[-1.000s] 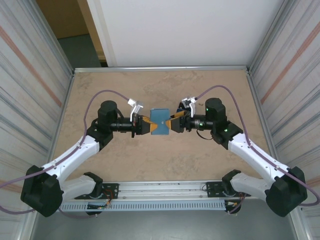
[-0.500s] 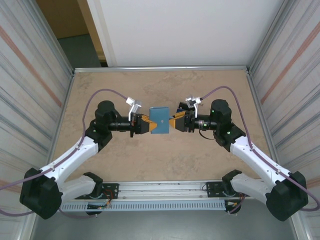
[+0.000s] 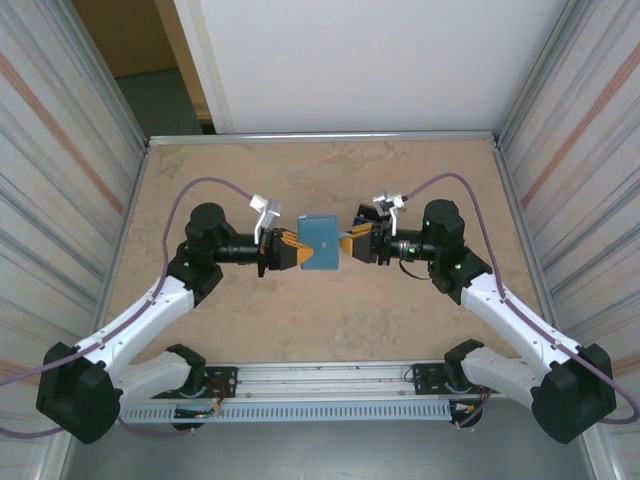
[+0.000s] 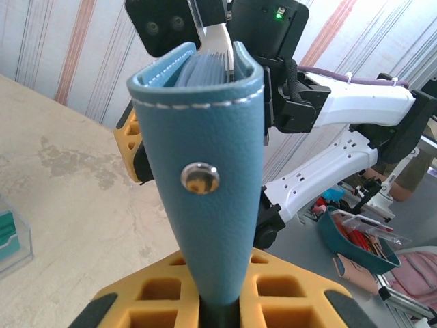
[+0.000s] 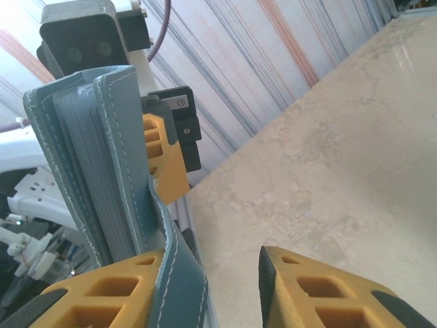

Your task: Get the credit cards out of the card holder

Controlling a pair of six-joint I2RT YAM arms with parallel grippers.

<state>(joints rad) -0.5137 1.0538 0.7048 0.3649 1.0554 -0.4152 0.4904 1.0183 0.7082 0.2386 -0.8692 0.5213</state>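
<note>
The slate-blue card holder [image 3: 320,243] hangs above the table's middle between both arms. My left gripper [image 3: 288,250] is shut on its folded spine [image 4: 218,294], with the snap [image 4: 200,179] facing the camera. The credit cards are tucked inside. Only thin stacked pale-blue edges [image 4: 205,65] show in the holder's mouth. My right gripper [image 3: 347,245] stands open at the holder's other end. One stitched flap [image 5: 179,273] lies against its left finger [image 5: 102,294]. A clear gap separates the flap from the right finger [image 5: 321,294].
The beige table [image 3: 320,330] has bare room in front of and behind the arms, with corrugated walls [image 3: 70,200] close on both sides. A clear box with teal contents [image 4: 10,239] sits on the table at the left wrist view's left edge.
The right gripper's jaws have narrowed around the holder's free end. Both arms' elbows have shifted slightly outward. The holder has stayed in place in the left gripper.
</note>
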